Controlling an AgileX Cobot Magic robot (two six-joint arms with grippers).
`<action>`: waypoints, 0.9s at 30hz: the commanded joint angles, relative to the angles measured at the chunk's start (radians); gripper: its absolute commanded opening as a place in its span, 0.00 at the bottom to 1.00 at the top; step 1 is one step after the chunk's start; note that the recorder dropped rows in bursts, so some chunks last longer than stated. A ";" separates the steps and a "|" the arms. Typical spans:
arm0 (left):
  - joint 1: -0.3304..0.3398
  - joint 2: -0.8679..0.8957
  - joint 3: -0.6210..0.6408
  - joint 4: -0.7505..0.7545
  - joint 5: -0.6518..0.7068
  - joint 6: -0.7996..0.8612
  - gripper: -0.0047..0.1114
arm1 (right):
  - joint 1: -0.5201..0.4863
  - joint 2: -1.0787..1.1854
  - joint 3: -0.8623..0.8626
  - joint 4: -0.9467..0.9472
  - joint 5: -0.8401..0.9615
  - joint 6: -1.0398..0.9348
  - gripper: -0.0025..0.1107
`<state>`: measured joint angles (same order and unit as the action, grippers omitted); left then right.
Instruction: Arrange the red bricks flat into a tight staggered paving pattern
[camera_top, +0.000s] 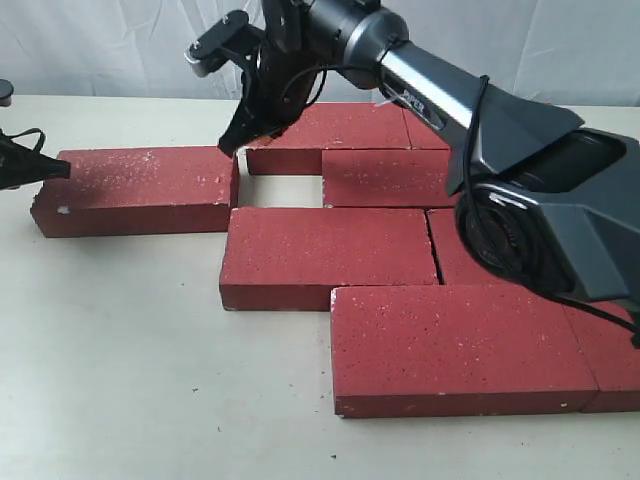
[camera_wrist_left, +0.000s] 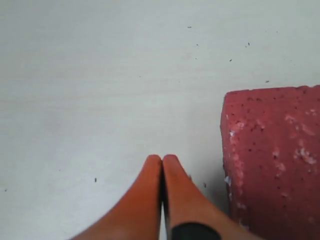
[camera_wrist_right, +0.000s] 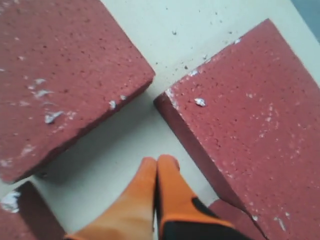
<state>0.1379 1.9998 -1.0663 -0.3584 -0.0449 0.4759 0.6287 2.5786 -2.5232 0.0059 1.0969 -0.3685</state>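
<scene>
Bricks (camera_top: 330, 255) lie flat on the table (camera_top: 120, 380) in staggered rows at centre and right, mostly touching. You see the left brick (camera_top: 140, 185) apart at the far left, with a small gap beside it. Your right gripper (camera_top: 232, 148) hangs over this gap, fingers (camera_wrist_right: 172, 187) pressed together, holding nothing. Your left gripper (camera_wrist_left: 162, 161) is also closed and empty, just beside the left end of that brick.

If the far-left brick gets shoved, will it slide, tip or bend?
Probably slides without tipping: the brick lies flat and low. Likely heavy and stiff, being a thick solid slab. Its rough surface may drag on the table.
</scene>
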 joint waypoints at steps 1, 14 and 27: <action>0.002 0.014 -0.004 -0.015 -0.016 -0.006 0.04 | -0.005 0.060 0.004 0.014 -0.050 0.006 0.01; -0.002 0.131 -0.158 -0.126 0.125 -0.006 0.04 | -0.005 0.102 0.006 0.111 -0.079 0.006 0.01; -0.053 0.175 -0.201 -0.161 0.179 0.016 0.04 | 0.007 0.097 0.006 0.149 -0.064 0.004 0.01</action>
<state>0.1137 2.1644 -1.2661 -0.5016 0.1115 0.4794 0.6321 2.6825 -2.5195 0.1330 1.0342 -0.3607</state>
